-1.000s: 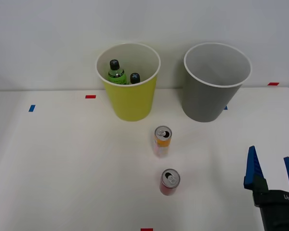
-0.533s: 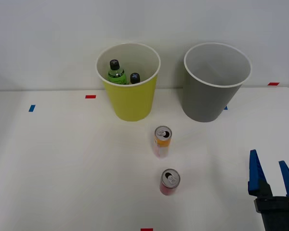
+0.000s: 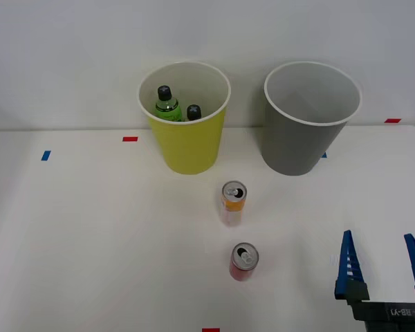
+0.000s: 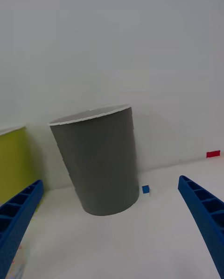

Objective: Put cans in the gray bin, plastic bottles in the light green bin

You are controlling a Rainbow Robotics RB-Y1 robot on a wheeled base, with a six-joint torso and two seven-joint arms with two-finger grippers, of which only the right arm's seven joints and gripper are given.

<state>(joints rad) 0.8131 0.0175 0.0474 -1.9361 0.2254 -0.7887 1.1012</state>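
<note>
Two cans stand upright mid-table: an orange-and-pale can (image 3: 233, 202) and, nearer me, a shorter red can (image 3: 243, 261). The light green bin (image 3: 185, 117) at the back holds two black-capped plastic bottles, a green one (image 3: 166, 104) and another (image 3: 193, 113) mostly hidden by the rim. The gray bin (image 3: 309, 117) stands to its right with nothing visible inside. My right gripper (image 3: 382, 266) is open at the front right, well to the right of the red can and holding nothing. The wrist view faces the gray bin (image 4: 99, 161) between my spread fingers (image 4: 18, 213), with the light green bin's (image 4: 14, 162) edge beside it.
Small red tape marks (image 3: 129, 139) and blue tape marks (image 3: 45, 155) dot the white table (image 3: 90, 235). A white wall stands right behind the bins. A red mark (image 3: 210, 330) lies at the table's front edge.
My right gripper has drawn back toward the front edge and shifted slightly left. Cans, bottles and bins have not moved.
</note>
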